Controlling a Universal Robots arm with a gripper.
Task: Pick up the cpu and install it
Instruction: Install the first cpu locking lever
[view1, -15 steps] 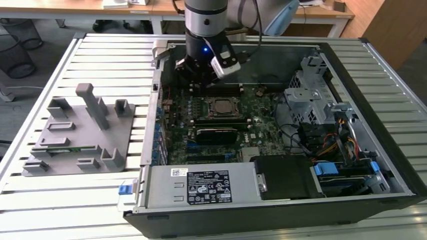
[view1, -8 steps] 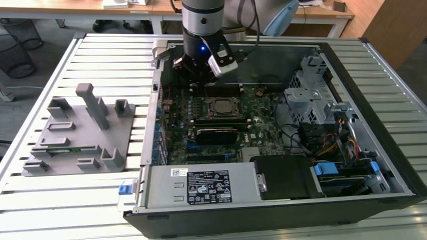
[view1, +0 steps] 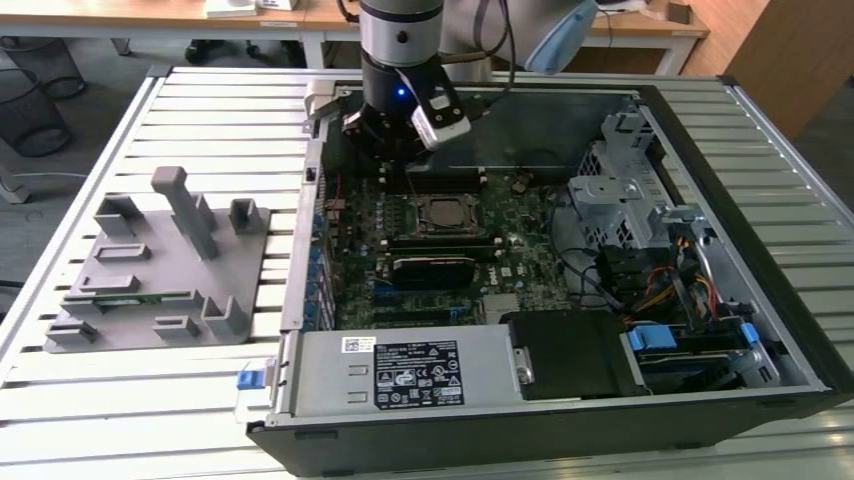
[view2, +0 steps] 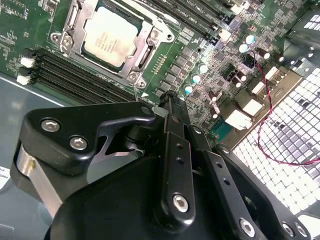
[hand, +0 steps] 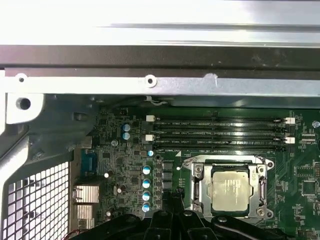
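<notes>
The cpu (view1: 443, 213) is found seated in the motherboard socket (hand: 197, 189), just nearer and slightly to the exterior view's right of the gripper (view1: 398, 162), fingers (view2: 176, 145) pressed together, empty.

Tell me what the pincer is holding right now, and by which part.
Nothing is held. The pincer hangs shut and empty over the motherboard, while the cpu lies in its socket, apart from it.
</notes>
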